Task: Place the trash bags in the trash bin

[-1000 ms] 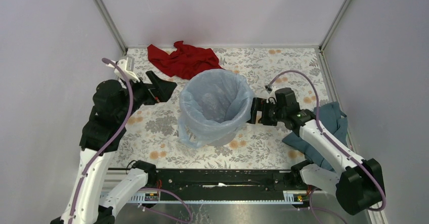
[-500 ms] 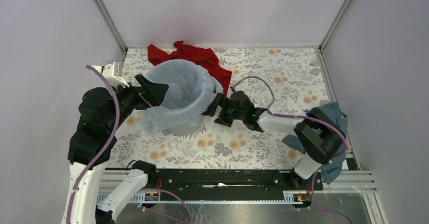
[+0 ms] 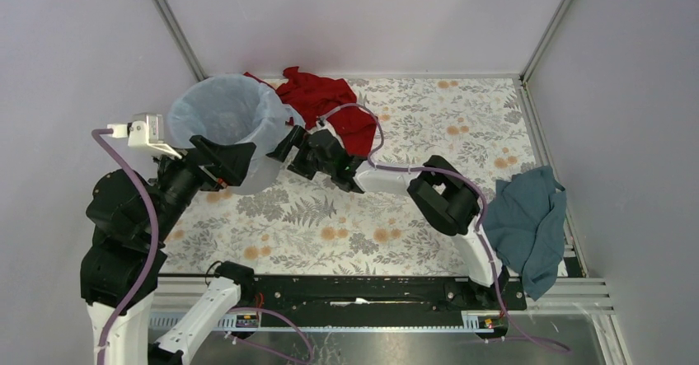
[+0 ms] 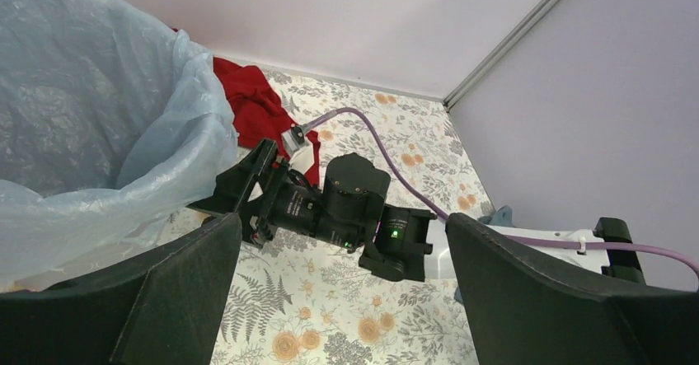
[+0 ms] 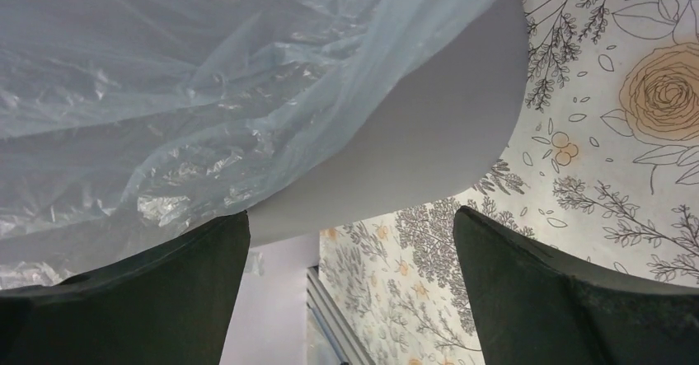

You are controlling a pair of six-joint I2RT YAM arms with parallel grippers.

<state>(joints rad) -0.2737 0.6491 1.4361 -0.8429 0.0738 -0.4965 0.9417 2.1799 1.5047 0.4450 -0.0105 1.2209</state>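
Observation:
The light grey trash bin (image 3: 251,175) stands at the far left of the table. The pale blue trash bag (image 3: 222,114) lines it, with the film folded out over the rim. My left gripper (image 3: 233,161) is open at the bin's near side, and nothing is between its fingers in the left wrist view (image 4: 342,299). My right gripper (image 3: 286,151) is open at the bin's right side. In the right wrist view (image 5: 350,291) its fingers are spread just below the bin's grey wall (image 5: 412,159) and the hanging bag film (image 5: 165,93).
A red cloth (image 3: 326,101) lies behind the right gripper, partly under the arm, and shows in the left wrist view (image 4: 247,105). A dark teal cloth (image 3: 527,217) lies at the right edge. The enclosure walls and corner post stand close behind the bin.
The bin with its bag has moved from the table's middle to the far left. Both grippers moved left with it, and the right arm now stretches across the table.

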